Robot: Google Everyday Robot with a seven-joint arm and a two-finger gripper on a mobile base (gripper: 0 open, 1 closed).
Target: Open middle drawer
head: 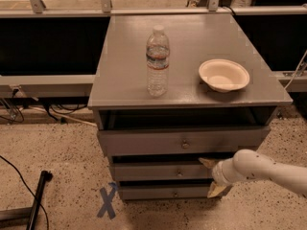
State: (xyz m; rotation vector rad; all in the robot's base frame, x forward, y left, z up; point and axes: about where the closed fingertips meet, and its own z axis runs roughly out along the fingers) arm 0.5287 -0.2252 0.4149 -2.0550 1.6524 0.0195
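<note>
The middle drawer point(158, 171) is the mid-sized grey front of three in the grey cabinet, with a small round metal knob point(179, 173) at its centre. My gripper point(212, 177) comes in from the right on a white arm point(259, 169) and sits in front of the drawer's right end, a little right of the knob. Its tan fingers are spread, one finger point(207, 163) at the drawer's top edge and the other in front of the bottom drawer. It holds nothing.
The widest drawer front point(182, 141) is above and the smallest front point(163, 193) below. On the cabinet top point(124, 80) stand a water bottle point(158, 61) and a white bowl point(224, 74). A blue tape X point(107, 201) and a black bar point(37, 198) lie on the floor at the left.
</note>
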